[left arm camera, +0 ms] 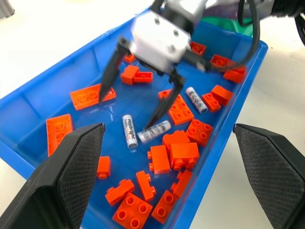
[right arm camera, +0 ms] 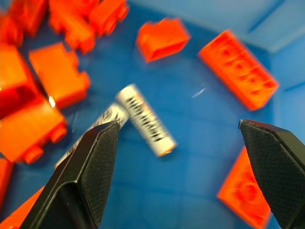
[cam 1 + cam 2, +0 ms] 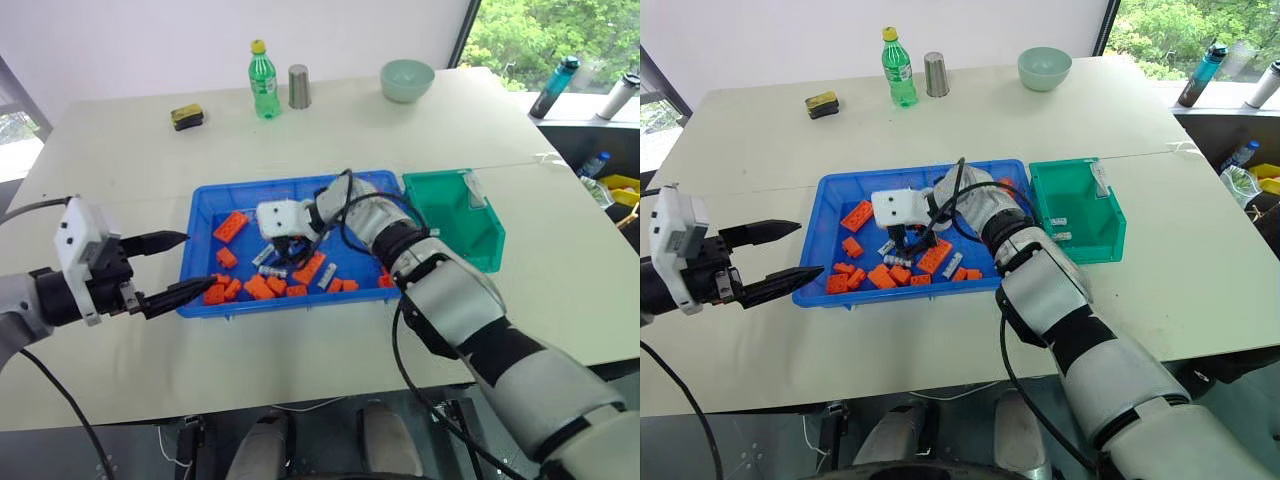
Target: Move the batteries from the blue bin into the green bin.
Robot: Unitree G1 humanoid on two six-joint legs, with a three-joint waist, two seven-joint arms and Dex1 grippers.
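The blue bin [image 3: 205, 205] lies mid-table and holds orange bricks [image 3: 258, 287] and several batteries. Two batteries [image 1: 128, 131] [image 1: 154, 132] lie side by side on its floor, and another battery [image 1: 196, 99] rests farther along among the bricks. My right gripper [image 1: 127, 112] hangs open inside the bin, its fingertips either side of the pair and nothing between them; the right wrist view shows both batteries just below. My left gripper [image 3: 192, 262] is open and empty at the bin's near left corner. The green bin [image 3: 455, 215] stands against the blue bin's right end, with small silver cylinders [image 3: 1060, 229] inside.
At the table's far side stand a green bottle [image 3: 263, 80], a metal cup [image 3: 299, 87] and a pale green bowl [image 3: 407, 80], with a yellow-black object [image 3: 187, 116] to the left. Bottles [image 3: 553, 87] stand on a ledge beyond the table's right edge.
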